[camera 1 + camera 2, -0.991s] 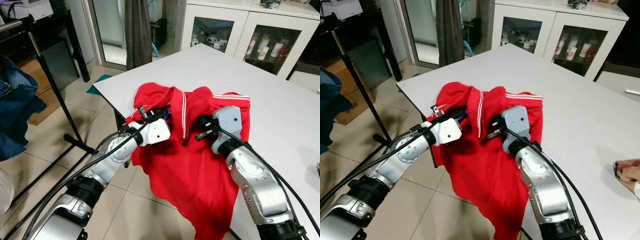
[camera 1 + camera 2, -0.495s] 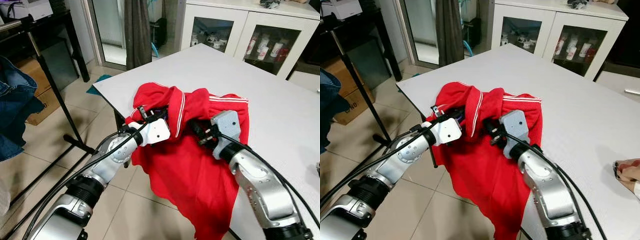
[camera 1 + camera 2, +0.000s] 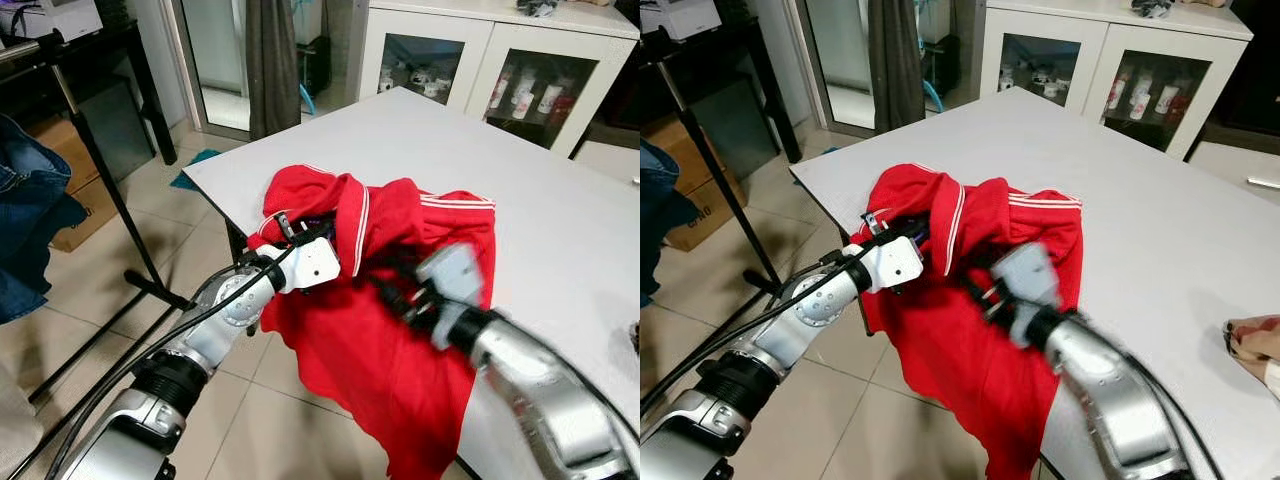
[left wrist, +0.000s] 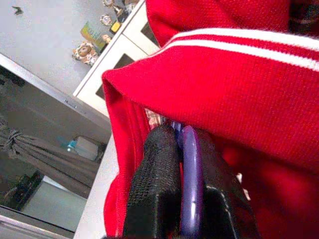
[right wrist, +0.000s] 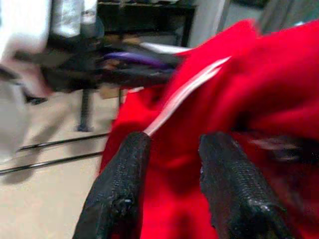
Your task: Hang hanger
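Observation:
A red shirt [image 3: 400,340] with white stripes lies bunched on the near corner of the white table [image 3: 560,200] and hangs over its edge. My left gripper [image 3: 292,224] is at the shirt's collar, shut on a purple hanger [image 4: 190,174] that runs under the red cloth. My right gripper [image 3: 388,288] is blurred with motion over the middle of the shirt. In the right wrist view its black fingers [image 5: 124,184] stand apart, open, with the shirt and its white stripe just beyond them.
A black clothes rack [image 3: 100,160] stands on the tiled floor at the left, with denim clothes [image 3: 25,200] hanging on it and a cardboard box [image 3: 75,190] behind. A white glass-door cabinet [image 3: 470,60] is beyond the table. A brown patterned cloth lies at the table's right edge.
My right gripper has slid back and to the left over the shirt, and is now blurred. The left gripper holds still at the collar.

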Robot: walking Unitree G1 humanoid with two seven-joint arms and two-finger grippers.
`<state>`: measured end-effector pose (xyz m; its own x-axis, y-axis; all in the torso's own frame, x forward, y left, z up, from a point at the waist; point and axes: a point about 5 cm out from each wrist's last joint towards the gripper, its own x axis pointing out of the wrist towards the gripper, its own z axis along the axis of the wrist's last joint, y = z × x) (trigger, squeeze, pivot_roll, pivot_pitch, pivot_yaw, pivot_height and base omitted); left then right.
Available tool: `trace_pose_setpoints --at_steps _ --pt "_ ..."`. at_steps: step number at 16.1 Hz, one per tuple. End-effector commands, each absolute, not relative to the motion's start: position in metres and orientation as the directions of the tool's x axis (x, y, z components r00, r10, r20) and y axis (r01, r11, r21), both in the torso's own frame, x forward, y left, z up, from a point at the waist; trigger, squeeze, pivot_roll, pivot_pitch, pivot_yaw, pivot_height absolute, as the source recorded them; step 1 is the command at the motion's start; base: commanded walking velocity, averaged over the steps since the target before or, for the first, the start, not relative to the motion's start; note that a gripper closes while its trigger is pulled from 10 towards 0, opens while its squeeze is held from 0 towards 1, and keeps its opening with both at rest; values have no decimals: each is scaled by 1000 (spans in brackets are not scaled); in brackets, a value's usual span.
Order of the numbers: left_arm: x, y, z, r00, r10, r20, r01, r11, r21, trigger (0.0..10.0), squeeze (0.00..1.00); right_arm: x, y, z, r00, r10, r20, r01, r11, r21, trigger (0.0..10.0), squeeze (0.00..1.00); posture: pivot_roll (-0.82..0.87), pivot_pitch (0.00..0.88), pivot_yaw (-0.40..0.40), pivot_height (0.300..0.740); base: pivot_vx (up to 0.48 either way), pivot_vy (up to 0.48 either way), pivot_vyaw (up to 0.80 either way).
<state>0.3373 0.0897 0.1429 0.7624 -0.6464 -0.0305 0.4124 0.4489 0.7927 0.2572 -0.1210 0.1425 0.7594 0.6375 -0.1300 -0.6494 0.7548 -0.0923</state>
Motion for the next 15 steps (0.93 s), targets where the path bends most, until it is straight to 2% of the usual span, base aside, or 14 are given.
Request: trace_pose_setpoints --at_steps 1,3,4,6,9,11,14,15 --pt "338 87 144 765 -643 -28 411 455 790 0 0 260 -114 133 774 608 -175 -628 773 -93 10000 333 19 38 0 740 0 0 0" --pt "337 88 143 766 -642 -30 413 456 788 0 0 270 -107 129 813 551 -188 -574 812 -103 10000 388 21 41 0 740 0 0 0" --pt "337 89 142 767 -640 -32 414 456 788 0 0 270 -101 132 798 576 -174 -596 797 -94 10000 412 22 42 0 740 0 0 0" --pt "337 89 142 769 -639 -32 414 458 787 0 0 269 -90 136 766 622 -165 -640 762 -100 10000 400 25 44 -3 740 0 0 0" --pt "337 88 142 769 -639 -28 413 463 785 0 0 277 -90 123 791 573 -214 -606 782 -145 10000 365 26 43 -5 740 0 0 0" --pt "337 87 143 767 -641 -24 412 464 784 0 0 289 -98 108 859 431 -275 -493 842 -220 10000 384 28 41 -5 740 0 0 0" --pt "338 87 145 767 -642 -18 409 466 785 0 0 303 -113 111 926 291 -239 -342 916 -211 10000 404 26 41 -2 740 0 0 0" --pt "337 86 144 765 -643 -19 411 465 784 0 0 306 -106 119 924 326 -201 -363 912 -190 8863 396 22 41 -1 740 0 0 0"
